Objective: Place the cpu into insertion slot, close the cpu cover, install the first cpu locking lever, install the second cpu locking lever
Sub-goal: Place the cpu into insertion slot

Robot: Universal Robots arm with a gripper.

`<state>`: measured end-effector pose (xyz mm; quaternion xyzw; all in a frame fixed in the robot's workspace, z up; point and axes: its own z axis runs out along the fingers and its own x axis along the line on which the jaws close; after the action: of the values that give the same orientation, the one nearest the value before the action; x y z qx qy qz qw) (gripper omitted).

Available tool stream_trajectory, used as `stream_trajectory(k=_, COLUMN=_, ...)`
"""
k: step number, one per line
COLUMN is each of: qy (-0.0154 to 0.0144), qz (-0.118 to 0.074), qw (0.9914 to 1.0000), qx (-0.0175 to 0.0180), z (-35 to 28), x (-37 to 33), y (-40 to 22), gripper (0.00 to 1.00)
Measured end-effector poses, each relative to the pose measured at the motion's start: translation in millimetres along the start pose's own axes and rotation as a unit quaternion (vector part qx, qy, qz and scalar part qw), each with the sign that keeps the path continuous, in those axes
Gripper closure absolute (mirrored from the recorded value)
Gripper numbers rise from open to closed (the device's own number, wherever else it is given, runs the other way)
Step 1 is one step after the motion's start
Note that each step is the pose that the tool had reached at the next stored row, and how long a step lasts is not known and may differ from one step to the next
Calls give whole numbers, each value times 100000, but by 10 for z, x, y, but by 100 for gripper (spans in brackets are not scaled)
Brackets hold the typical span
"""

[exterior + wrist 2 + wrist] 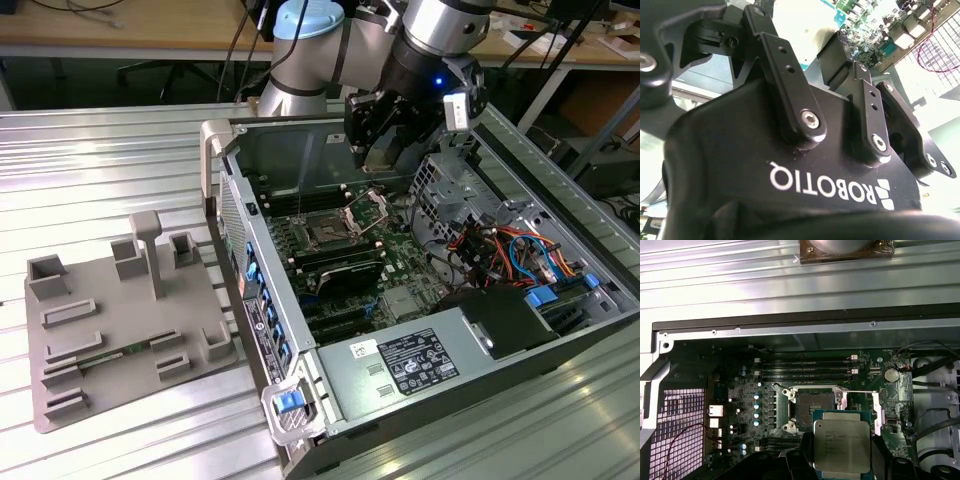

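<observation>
In the first wrist view my gripper [842, 460] is shut on the cpu [842, 444], a flat silver-grey square chip on a green base, with dark fingers [799, 462] on two opposite edges. The chip hangs above the green board, just beside the insertion slot [813, 407], a dark square socket with a silver rim that lies bare. In the exterior view the gripper [384, 152] hovers inside the open computer case over the insertion slot [325, 232]. The cpu cover [367, 208] stands tilted up at the right of the socket. The second wrist view has the gripper's black fingers [785, 75] close up.
Long black memory slots [805, 371] run beside the socket. The case wall [262, 290] rises at the exterior view's left, with cables [505, 250] and a power supply [405, 365] at its right. A grey fixture plate [120, 320] lies on the ribbed metal table.
</observation>
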<state>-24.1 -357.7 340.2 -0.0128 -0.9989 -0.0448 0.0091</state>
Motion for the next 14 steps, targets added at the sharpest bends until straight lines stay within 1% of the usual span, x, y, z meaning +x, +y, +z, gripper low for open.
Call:
stream_trajectory(k=7, qy=1, qz=-21, qw=100000, qx=4, z=40, x=-1, y=-4, gripper=45)
stream_trajectory(k=9, qy=54, qz=-630, qw=99998, qx=14, z=58, x=6, y=-6, gripper=45)
stream_trajectory(k=12, qy=184, qz=-2068, qw=99978, qx=39, z=72, x=12, y=-7, gripper=45)
stream_trajectory(k=14, qy=228, qz=-2600, qw=99966, qx=46, z=85, x=25, y=-9, gripper=45)
